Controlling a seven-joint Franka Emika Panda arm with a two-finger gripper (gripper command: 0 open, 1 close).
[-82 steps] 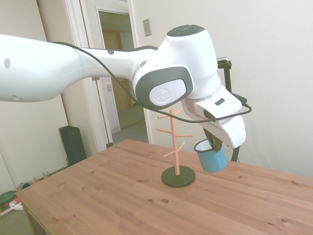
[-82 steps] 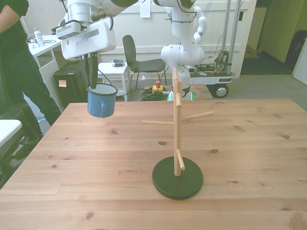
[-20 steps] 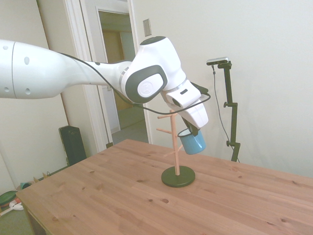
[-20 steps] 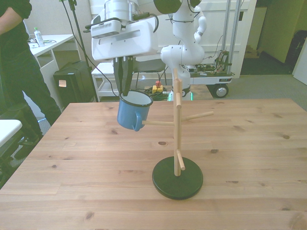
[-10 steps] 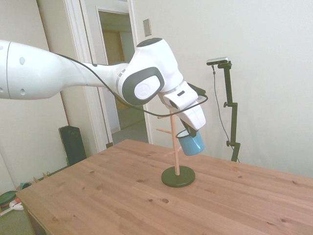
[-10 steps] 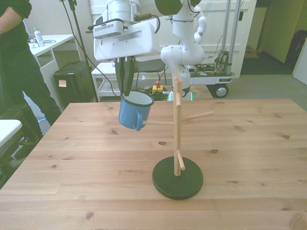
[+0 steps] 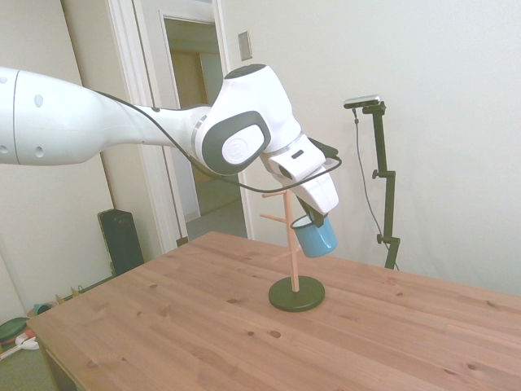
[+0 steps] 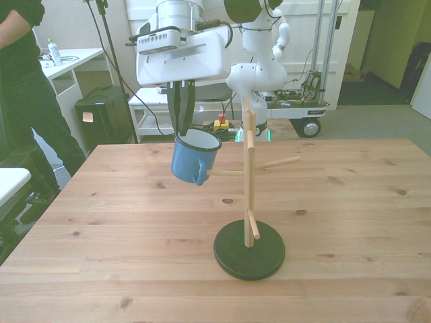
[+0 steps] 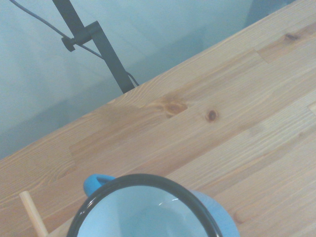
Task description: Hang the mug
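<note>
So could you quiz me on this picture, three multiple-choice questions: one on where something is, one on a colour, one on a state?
1. Where is the mug?
A. flat on the table
B. in the air at a peg's tip
C. on the floor

2. What colour is the stand's round base?
A. dark
B. white
C. red

3. How does the mug sit?
A. upside down
B. tilted, held by the rim
C. lying on its side

Answers: 1 B, it hangs above the table beside the peg. 2 A, nearly black. 3 B, the fingers pinch its rim.
</note>
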